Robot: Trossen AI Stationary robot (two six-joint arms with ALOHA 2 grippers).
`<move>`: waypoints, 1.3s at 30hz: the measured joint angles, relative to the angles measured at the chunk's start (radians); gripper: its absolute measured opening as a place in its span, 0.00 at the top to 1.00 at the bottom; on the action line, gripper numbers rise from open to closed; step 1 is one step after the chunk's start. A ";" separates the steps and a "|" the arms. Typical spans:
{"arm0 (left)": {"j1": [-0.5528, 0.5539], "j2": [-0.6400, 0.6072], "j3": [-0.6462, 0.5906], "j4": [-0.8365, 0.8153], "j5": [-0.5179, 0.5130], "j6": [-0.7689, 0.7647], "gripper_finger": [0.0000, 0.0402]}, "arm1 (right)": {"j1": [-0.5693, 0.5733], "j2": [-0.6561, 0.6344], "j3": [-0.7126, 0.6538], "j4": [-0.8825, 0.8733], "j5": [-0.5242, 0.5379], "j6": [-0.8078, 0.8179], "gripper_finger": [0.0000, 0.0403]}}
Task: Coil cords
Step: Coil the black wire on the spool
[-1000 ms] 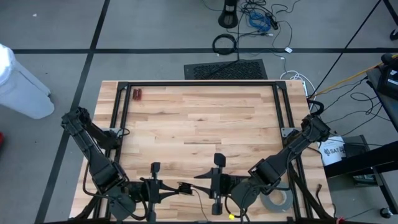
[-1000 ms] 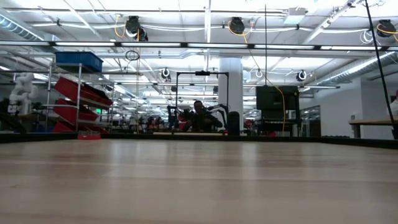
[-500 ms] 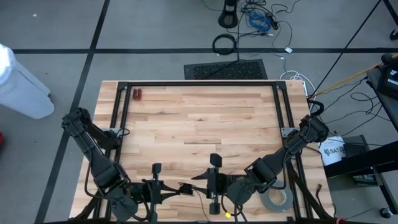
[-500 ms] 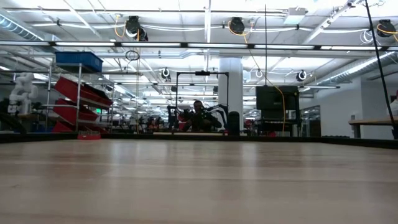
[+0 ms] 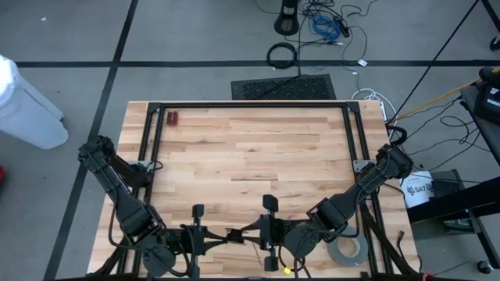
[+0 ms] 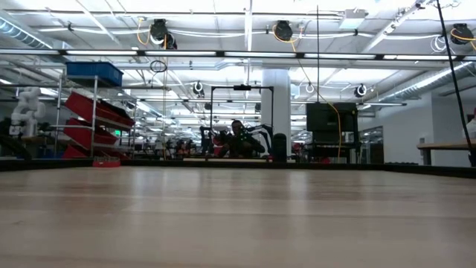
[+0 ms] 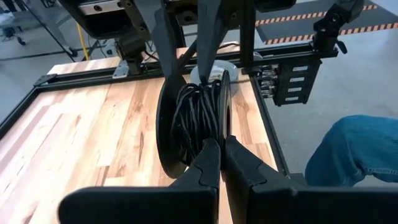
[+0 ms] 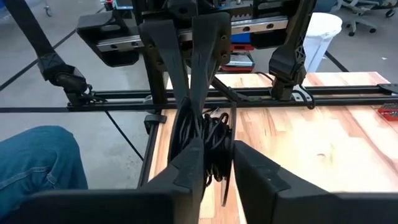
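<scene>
The cords are thin black loops (image 7: 199, 115) wound on a small black spool, held up near the table's front edge between my two grippers (image 5: 233, 234). My left gripper (image 7: 222, 144) comes at it from the table's left and is shut on it. My right gripper (image 8: 217, 152) faces it from the right, open, with one finger on either side of one rim of the spool. A loose strand (image 8: 226, 180) hangs down from the spool. The low view shows neither the grippers nor the spool. My left gripper pinches the spool's near rim (image 7: 208, 138) between its two fingers, not the loops. Its fingers come roughly level from the table's left. The spool stands on edge, clear of the table. My right gripper: whether its fingers (image 8: 194, 158) touch the loops, I cannot tell.
A grey tape roll (image 5: 346, 251) lies at the front right corner. A small red object (image 5: 172, 119) sits at the far left. A black frame (image 5: 250, 105) runs round the tabletop. A person's leg in jeans (image 7: 360, 149) shows beyond the table's front edge.
My right gripper has barely moved, only closed a little. The spool has stayed where it was in my left gripper.
</scene>
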 joint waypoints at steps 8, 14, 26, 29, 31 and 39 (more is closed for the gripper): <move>0.006 0.000 0.000 0.003 0.007 -0.006 0.98 | -0.012 0.002 0.002 -0.029 -0.044 -0.004 0.99; 0.007 0.000 0.000 0.004 0.008 -0.007 0.98 | -0.018 0.012 0.002 -0.033 -0.045 -0.008 1.00; 0.006 0.000 0.000 0.004 0.002 -0.007 0.98 | -0.017 0.011 0.002 -0.027 -0.045 -0.030 1.00; 0.006 0.000 0.000 0.004 0.002 -0.007 0.97 | -0.017 0.011 0.002 -0.027 -0.045 -0.030 1.00; 0.006 0.000 0.000 0.004 0.001 -0.008 0.95 | -0.017 0.011 0.002 -0.027 -0.043 -0.030 1.00; 0.008 -0.001 0.000 0.010 -0.020 -0.036 0.75 | -0.017 0.011 0.001 -0.024 -0.041 -0.031 1.00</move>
